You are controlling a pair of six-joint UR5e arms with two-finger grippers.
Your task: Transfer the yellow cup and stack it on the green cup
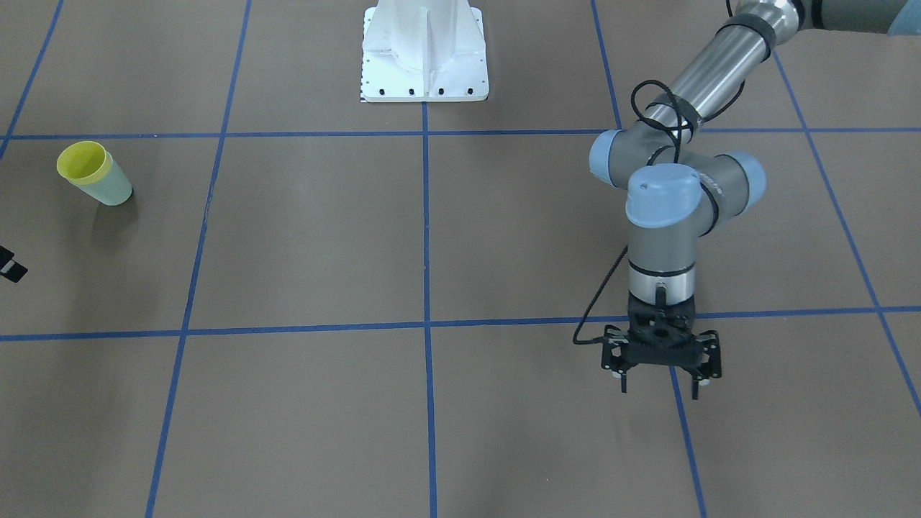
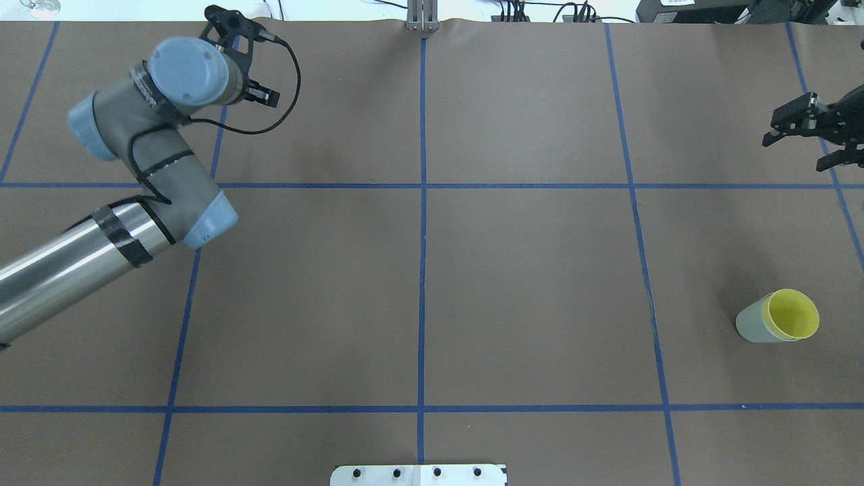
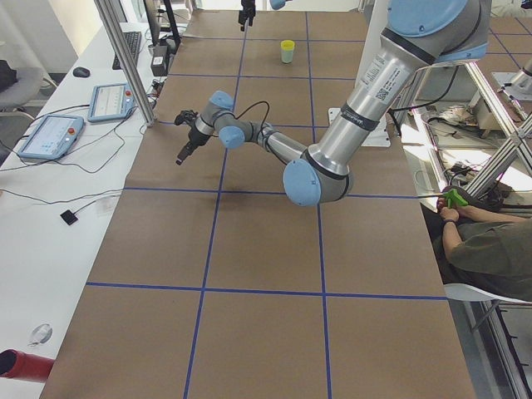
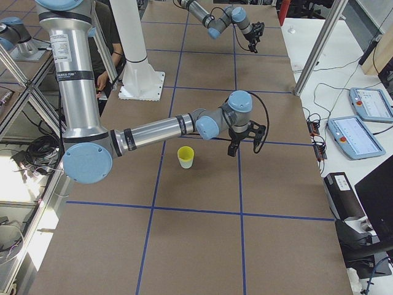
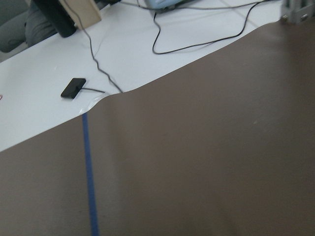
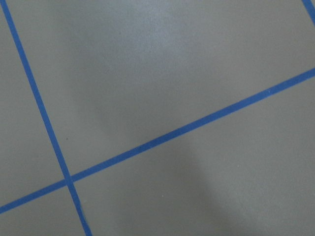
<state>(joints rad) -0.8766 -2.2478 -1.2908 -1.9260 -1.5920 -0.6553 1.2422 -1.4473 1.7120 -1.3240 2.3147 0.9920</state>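
The yellow cup (image 2: 791,313) sits nested inside the green cup (image 2: 751,327); only its yellow rim and inside show. The pair stands upright on the brown mat on the robot's right side, and also shows in the front view, yellow cup (image 1: 82,161) in green cup (image 1: 113,191), and in the right side view (image 4: 185,153). My right gripper (image 2: 798,154) is open and empty, hovering apart from the cups, farther from the robot's base. My left gripper (image 1: 660,392) is open and empty, far away on the other side of the table.
Blue tape lines (image 2: 422,185) grid the brown mat. The white robot base (image 1: 424,57) stands at the table's near edge. Beyond the mat's far edge are a white bench with cables, a small black device (image 5: 74,87), tablets (image 3: 50,135) and metal posts (image 4: 315,54).
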